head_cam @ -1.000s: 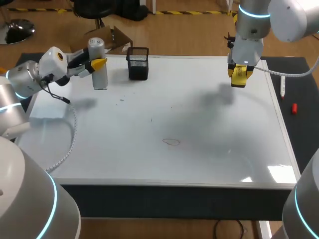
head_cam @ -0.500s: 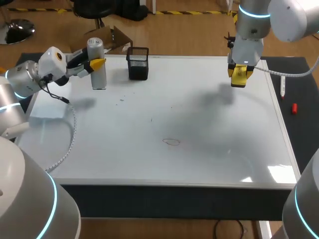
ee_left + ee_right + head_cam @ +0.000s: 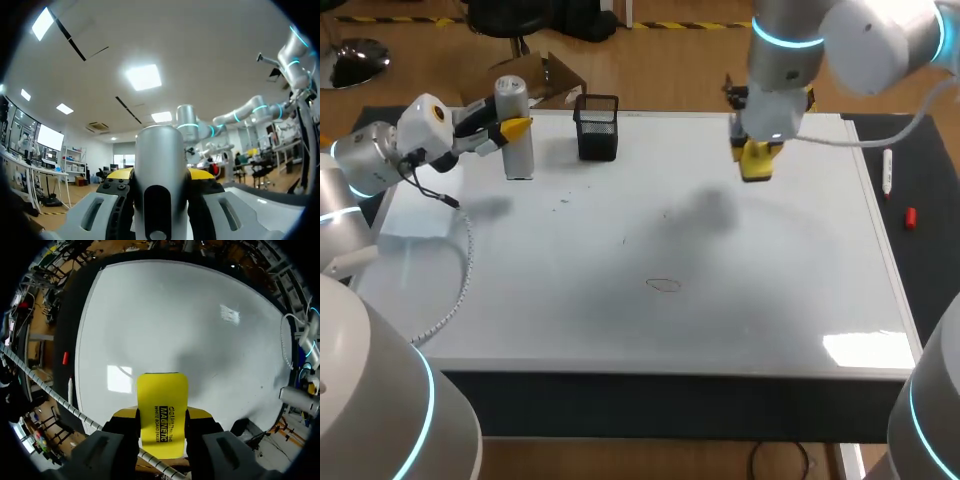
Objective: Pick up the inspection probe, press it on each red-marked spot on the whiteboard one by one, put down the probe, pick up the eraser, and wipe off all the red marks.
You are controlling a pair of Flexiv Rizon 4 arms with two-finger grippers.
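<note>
The inspection probe (image 3: 518, 135), a silver cylinder, is held upright above the whiteboard's (image 3: 740, 300) far left corner. My left gripper (image 3: 515, 128) is shut on it from the side; in the left wrist view the probe (image 3: 159, 185) fills the gap between the yellow tips of my left gripper (image 3: 159, 176). My right gripper (image 3: 757, 160) hangs above the board's far right part, shut on the yellow eraser (image 3: 756, 162). In the right wrist view the eraser (image 3: 162, 412) sticks out ahead of my right gripper (image 3: 161, 416). A faint reddish oval mark (image 3: 663, 285) lies near the board's centre.
A black mesh pen holder (image 3: 597, 127) stands on the board just right of the probe. A marker pen (image 3: 887, 170) and a small red cap (image 3: 910, 217) lie on the dark mat off the board's right edge.
My right arm has swung left over the board with the eraser still held, now nearer the far middle. The left arm and probe have barely shifted.
</note>
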